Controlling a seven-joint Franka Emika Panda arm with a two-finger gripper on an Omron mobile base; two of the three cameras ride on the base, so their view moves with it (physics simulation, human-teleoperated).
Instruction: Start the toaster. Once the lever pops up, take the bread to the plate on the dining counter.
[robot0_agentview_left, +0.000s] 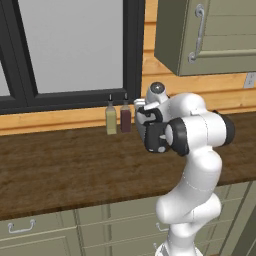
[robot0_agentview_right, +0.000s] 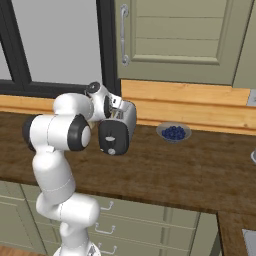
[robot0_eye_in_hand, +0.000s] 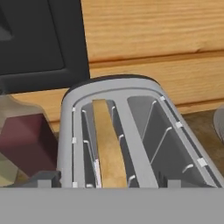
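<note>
Dark wood worktop (robot0_agentview_right: 200, 170) runs under the black-framed window (robot0_agentview_left: 70, 50), and the toaster (robot0_agentview_right: 120, 127) stands near its back wall, with two small bottles (robot0_agentview_left: 117, 117) at its nine o'clock side. Looking down the claw, the bread (robot0_eye_in_hand: 109, 148) sits upright in the left slot, twelve o'clock from the hand. The claw is wide open.

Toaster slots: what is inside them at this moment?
In the toaster, the left slot holds the bread standing on edge; the right slot shows bare wire guides. Both slots' bottoms are hidden.
</note>
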